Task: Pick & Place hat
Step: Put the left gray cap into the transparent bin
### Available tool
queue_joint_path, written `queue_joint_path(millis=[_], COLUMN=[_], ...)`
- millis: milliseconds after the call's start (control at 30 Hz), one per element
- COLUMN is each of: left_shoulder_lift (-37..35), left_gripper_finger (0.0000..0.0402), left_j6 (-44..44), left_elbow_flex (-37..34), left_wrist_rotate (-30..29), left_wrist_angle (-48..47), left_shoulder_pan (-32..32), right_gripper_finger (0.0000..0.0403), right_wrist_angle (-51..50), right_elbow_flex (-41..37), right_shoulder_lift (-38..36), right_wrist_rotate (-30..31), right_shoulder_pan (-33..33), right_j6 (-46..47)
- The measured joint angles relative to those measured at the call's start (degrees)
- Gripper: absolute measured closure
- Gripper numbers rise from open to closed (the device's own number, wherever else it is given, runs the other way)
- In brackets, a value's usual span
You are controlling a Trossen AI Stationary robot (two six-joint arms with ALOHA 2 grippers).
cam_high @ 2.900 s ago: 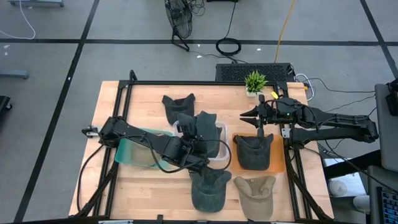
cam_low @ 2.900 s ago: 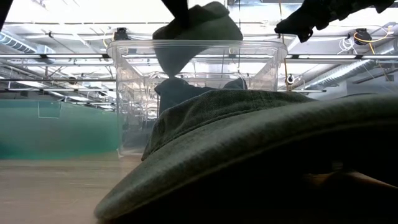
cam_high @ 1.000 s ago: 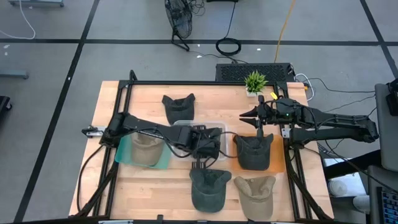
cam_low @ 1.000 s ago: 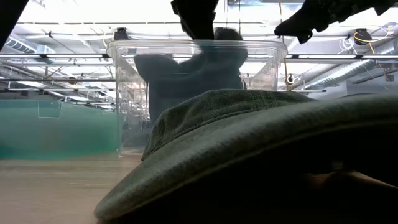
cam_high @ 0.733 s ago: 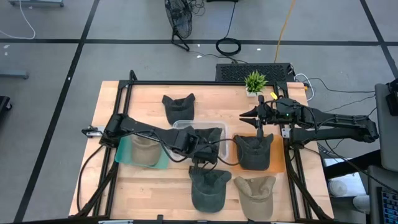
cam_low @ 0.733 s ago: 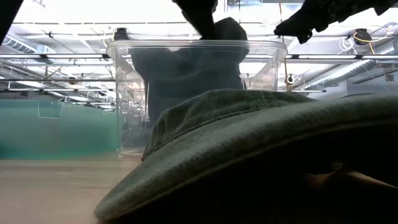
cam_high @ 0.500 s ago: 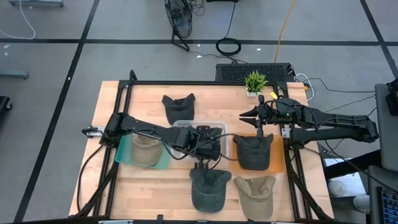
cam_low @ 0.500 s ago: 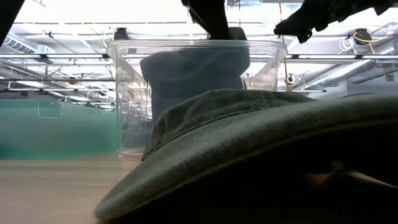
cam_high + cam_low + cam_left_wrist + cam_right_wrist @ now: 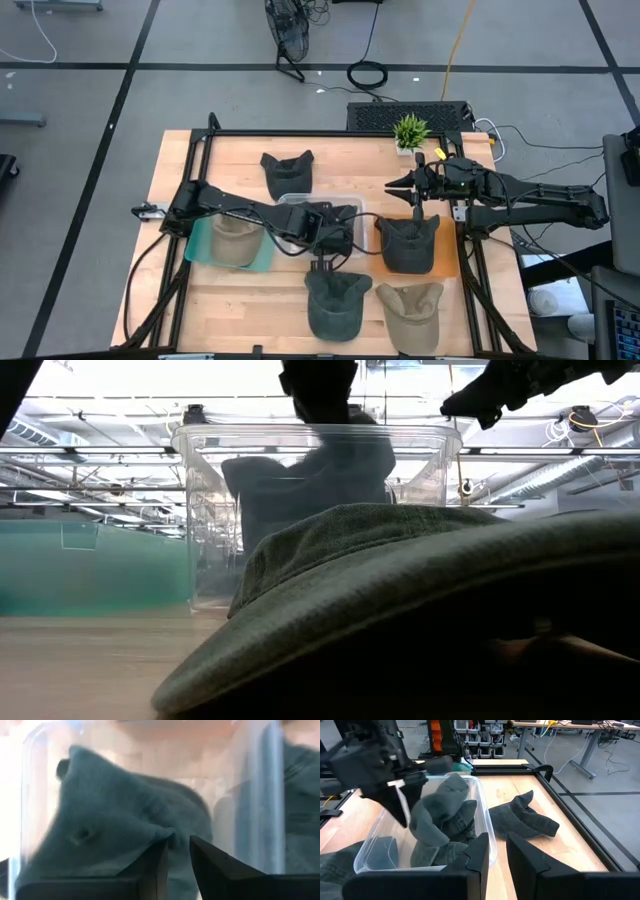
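- High view: the left gripper (image 9: 322, 232) hangs over the clear plastic bin (image 9: 292, 202) on the wooden surface (image 9: 230, 160); the right gripper (image 9: 414, 192) hovers by the orange mat (image 9: 447, 262).
- Left wrist view: its fingers (image 9: 155, 860), a narrow gap apart, let go of the dark grey cloth hat (image 9: 110, 835) inside the bin.
- Right wrist view: fingers (image 9: 480, 851) slightly parted, holding nothing; another dark cap (image 9: 525, 817) lies beyond them.

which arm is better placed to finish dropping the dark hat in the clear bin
Left. Its claw is right over the clear bin, letting go of the dark hat that already sags inside. The right claw hovers apart, above the hat on the orange mat.
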Motion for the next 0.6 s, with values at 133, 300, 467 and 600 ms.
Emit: queue_joint_path(millis=[133,300,467,600], left_shoulder_lift=[0.0,0.0,0.0,0.0], left_gripper_finger=[0.0311,0.0311,0.0312,0.0332], left_j6=[-1.5,-2.3,-2.5,-1.1], left_elbow_flex=[0.0,0.0,0.0,0.0], left_wrist_rotate=[-1.0,-2.0,-4.7,-4.9], left_wrist_angle=[-0.8,0.5,2.2,2.2], left_shoulder_pan=[0.0,0.0,0.0,-0.9], right_gripper_finger=[0.0344,0.0344,0.0344,0.0344], right_wrist_angle=[0.0,0.0,0.0,0.0], right_elbow_flex=[0.0,0.0,0.0,0.0], right_shoulder_lift=[0.0,0.0,0.0,0.0], right_wrist_rotate=[0.0,0.0,0.0,0.0], right_shoulder_pan=[0.0,0.0,0.0,0.0], right_j6=[0.0,0.0,-0.1,-0.1])
